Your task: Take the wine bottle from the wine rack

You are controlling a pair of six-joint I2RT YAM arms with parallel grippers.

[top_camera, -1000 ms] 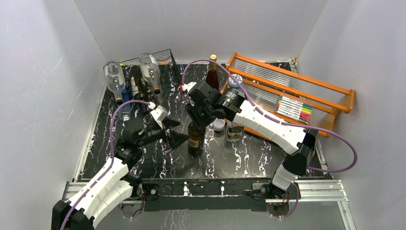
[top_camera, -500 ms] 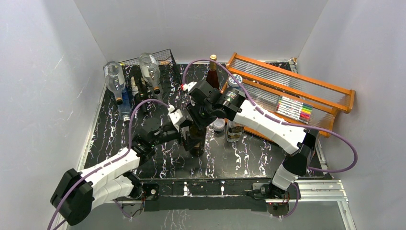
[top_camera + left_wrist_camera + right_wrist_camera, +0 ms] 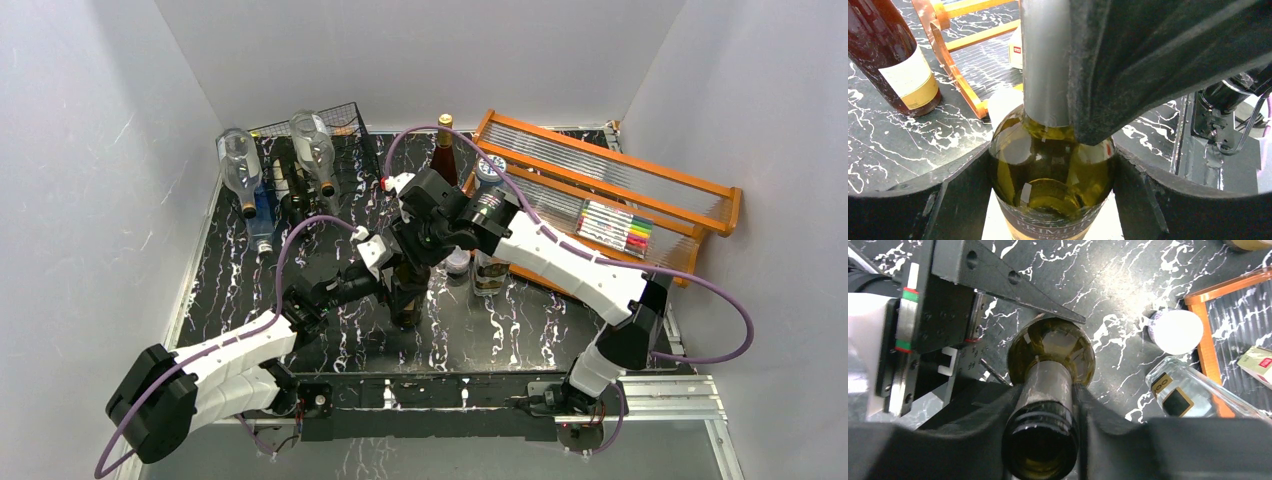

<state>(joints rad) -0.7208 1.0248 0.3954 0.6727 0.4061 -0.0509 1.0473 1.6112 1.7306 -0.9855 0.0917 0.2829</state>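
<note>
The fingers of the right gripper are opening around the neck of the wine bottle, one on each side just under the mouth. The fingers of the left gripper lie lower, on the wide body below the shoulder, and both touch the glass, so this one grasps the bottle (how hard it presses, I cannot tell).

The bottle stands upright between the two arms, near the middle of the table. Its base seems to be on the dark surface, but the grippers hide too much to be sure. It is well apart from the wine rack, which is at the far left corner and holds two clear bottles with their necks pointing down.

In my judgement the main part is done: the bottle is out of the rack. What is left is small: to make sure it stands firm, then fully open both grippers and draw the arms away without tipping it.
</note>
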